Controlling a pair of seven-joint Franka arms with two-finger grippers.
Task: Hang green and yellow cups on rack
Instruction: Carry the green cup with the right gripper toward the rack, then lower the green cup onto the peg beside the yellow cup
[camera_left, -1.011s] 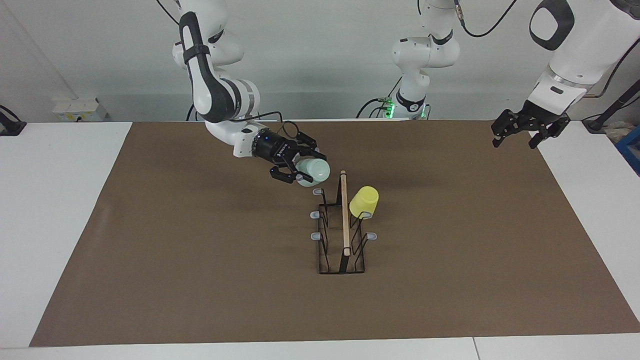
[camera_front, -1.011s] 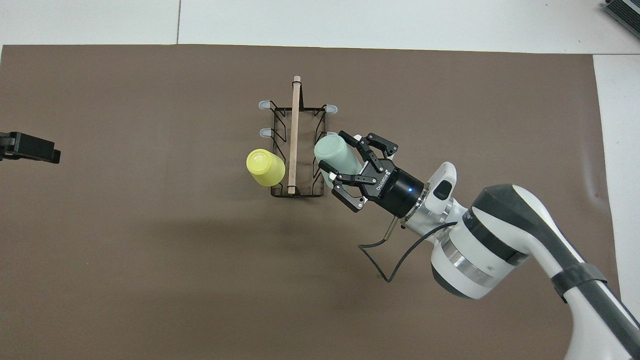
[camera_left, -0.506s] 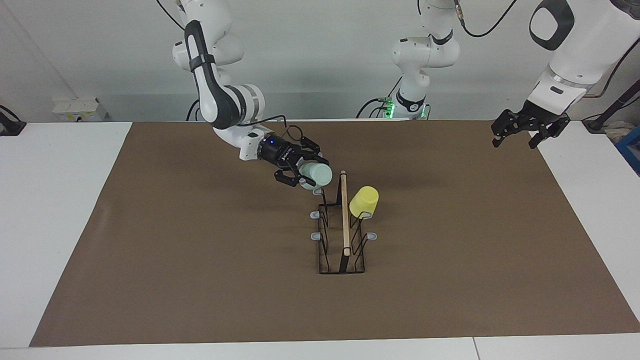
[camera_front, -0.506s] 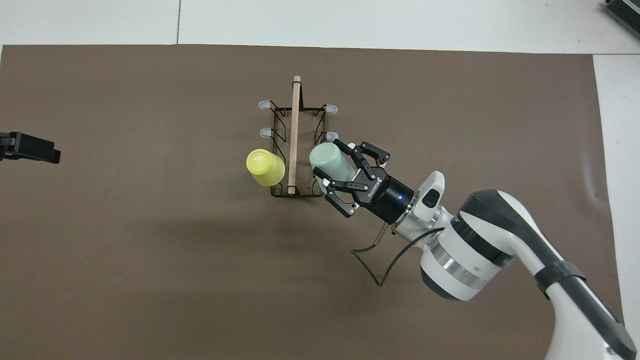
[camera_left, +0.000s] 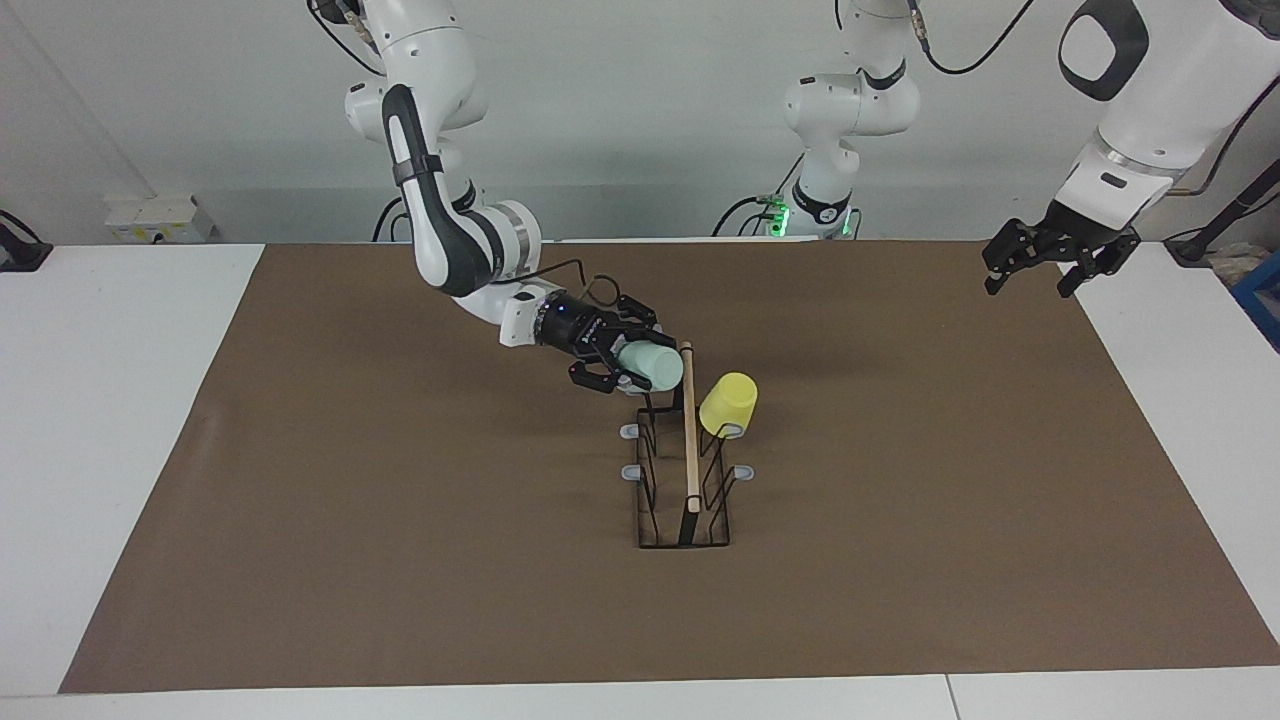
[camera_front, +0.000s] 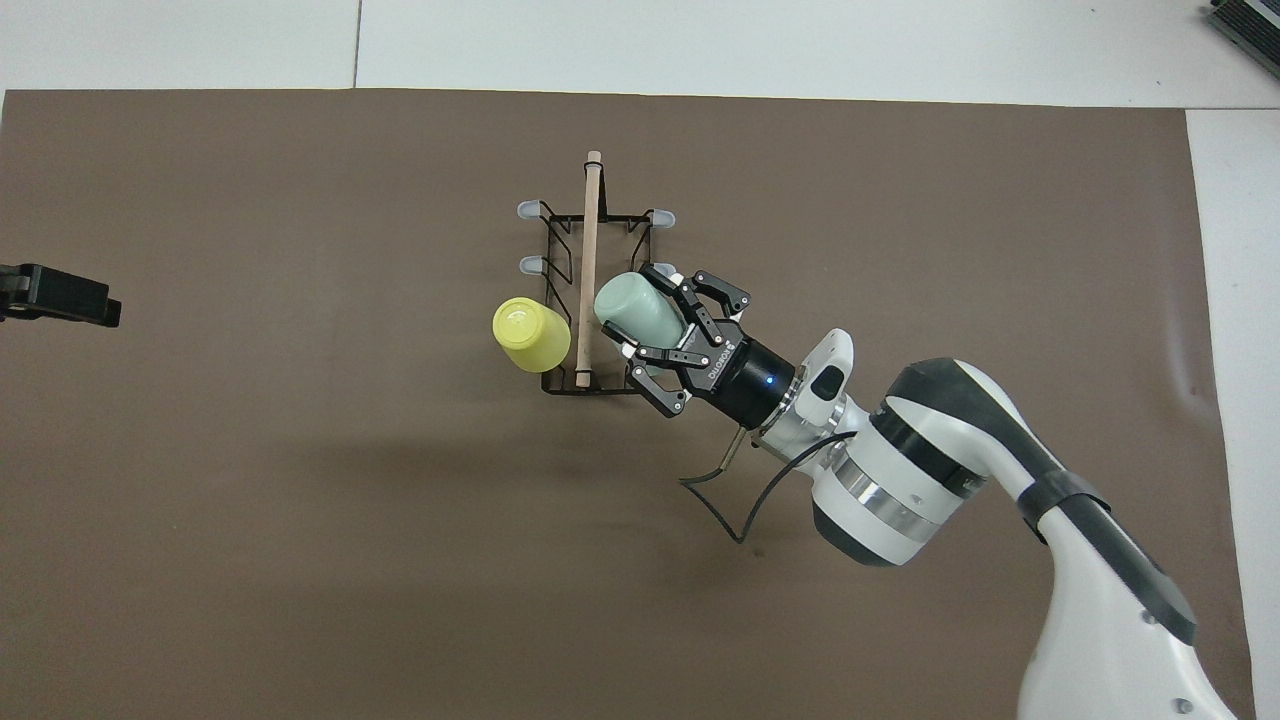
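since the earlier pictures the right gripper (camera_left: 622, 366) is carrying the green cup (camera_left: 655, 366) closer to the rack (camera_left: 684, 470), so the cup's closed bottom is now almost reaching the wooden rod (camera_left: 688, 430).

going from the robots outward: the right gripper is closing its fingers on the green cup near the rim and is holding it tilted on its side, over the end of the rack nearest to the robots, on the right arm's side of the rod. whether the cup is already sitting on a prong, i cannot tell. the yellow cup (camera_left: 729, 403) is hanging upside down on a prong on the left arm's side of the rod. farther from the robots, the remaining grey-tipped prongs (camera_left: 631, 471) are standing bare.

the left gripper (camera_left: 1033, 268) is waiting with its jaws wide apart, holding nothing, over the brown mat (camera_left: 400, 520) edge at the left arm's end of the table.
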